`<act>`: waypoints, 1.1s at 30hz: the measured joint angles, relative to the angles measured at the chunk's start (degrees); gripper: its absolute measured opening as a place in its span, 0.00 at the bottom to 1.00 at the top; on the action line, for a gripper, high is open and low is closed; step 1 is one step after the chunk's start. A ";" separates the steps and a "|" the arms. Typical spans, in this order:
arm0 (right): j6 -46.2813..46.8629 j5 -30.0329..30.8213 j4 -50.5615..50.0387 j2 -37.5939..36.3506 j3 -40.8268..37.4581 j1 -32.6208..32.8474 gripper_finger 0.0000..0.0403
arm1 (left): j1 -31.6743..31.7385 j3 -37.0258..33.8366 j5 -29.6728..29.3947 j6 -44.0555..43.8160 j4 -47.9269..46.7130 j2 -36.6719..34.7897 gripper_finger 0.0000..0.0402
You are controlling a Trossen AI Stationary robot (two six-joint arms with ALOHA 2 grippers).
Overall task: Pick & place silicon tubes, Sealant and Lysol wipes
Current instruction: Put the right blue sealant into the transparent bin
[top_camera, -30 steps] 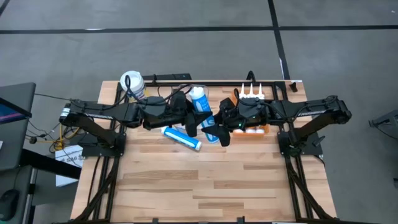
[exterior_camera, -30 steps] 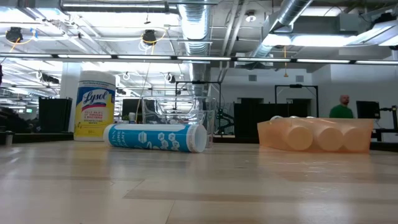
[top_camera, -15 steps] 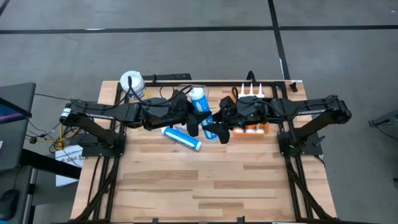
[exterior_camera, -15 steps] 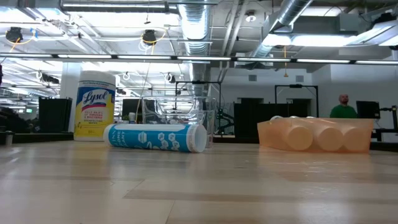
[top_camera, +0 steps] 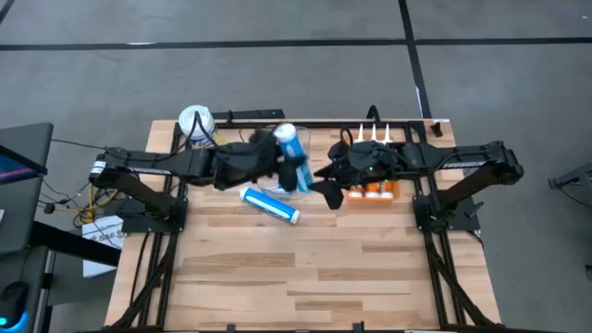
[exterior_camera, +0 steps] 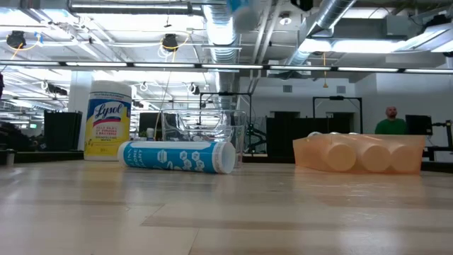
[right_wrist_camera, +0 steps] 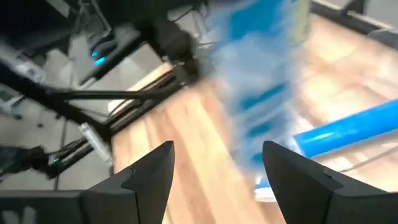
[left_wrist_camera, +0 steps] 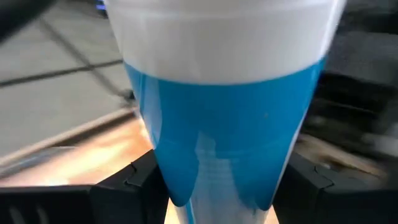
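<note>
A blue sealant tube [top_camera: 289, 153] with a white end hangs above the table's far middle, with my left gripper [top_camera: 298, 174] shut on it. Its end shows at the top of the low view [exterior_camera: 241, 8]. My right gripper [top_camera: 329, 192] stands open just to the right of it, with nothing between its fingers [right_wrist_camera: 149, 171]. A second blue tube [top_camera: 270, 204] lies on its side on the table. The Lysol wipes canister [top_camera: 194, 122] stands upright at the far left. Several silicon tubes lie in an orange tray [top_camera: 375, 191]. My left gripper pinches the tube's blue body [left_wrist_camera: 217, 180] between its two fingers, some way below the white end [left_wrist_camera: 217, 31]. The fingers come about level from the table's left and lie across the tube. The tube is lifted clear and tilted, white end up and toward the far edge.
A clear plastic bin [exterior_camera: 205, 131] stands behind the lying tube, next to the Lysol canister [exterior_camera: 107, 119]. The orange tray [exterior_camera: 361, 152] sits at the far right. The near half of the wooden table [top_camera: 305, 277] is bare wood. A person [exterior_camera: 388, 122] stands far off in the room.
My left gripper has turned with the blue tube. The tube's white end has swung toward the far left, and its lower end has drawn away from my right gripper. The tube's end has come into the top of the low view. My right gripper has tipped downward.
</note>
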 joint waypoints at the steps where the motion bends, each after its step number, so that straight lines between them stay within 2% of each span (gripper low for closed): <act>1: 0.00 0.18 -0.04 -0.04 0.00 0.03 0.58 | 0.57 -0.06 -0.79 0.03 -0.81 -0.08 0.50; 4: 0.25 1.45 -1.42 -0.45 -0.02 0.22 0.58 | 1.96 -0.06 -1.53 -1.61 -1.63 -0.14 0.50; 7: 0.81 2.77 -1.14 -0.59 -0.02 0.03 0.58 | 2.63 -0.05 1.57 -3.27 -1.75 -0.13 0.50; 10: 0.81 3.13 -1.06 -0.88 -0.02 -0.19 0.58 | 3.40 -0.04 2.09 -3.50 -2.35 -0.11 0.50; 16: 0.79 4.38 -3.22 -0.83 -0.04 -0.23 0.58 | 5.97 0.01 -1.50 -3.95 -7.12 -0.12 0.50; 23: 1.90 4.42 -7.23 -0.78 -0.09 -0.50 0.58 | 11.56 0.03 -1.18 -5.25 -11.69 -0.12 0.50; 33: 4.22 5.37 -7.63 -0.74 -0.11 -0.37 0.58 | 20.27 0.16 7.96 -5.04 -12.45 2.14 0.50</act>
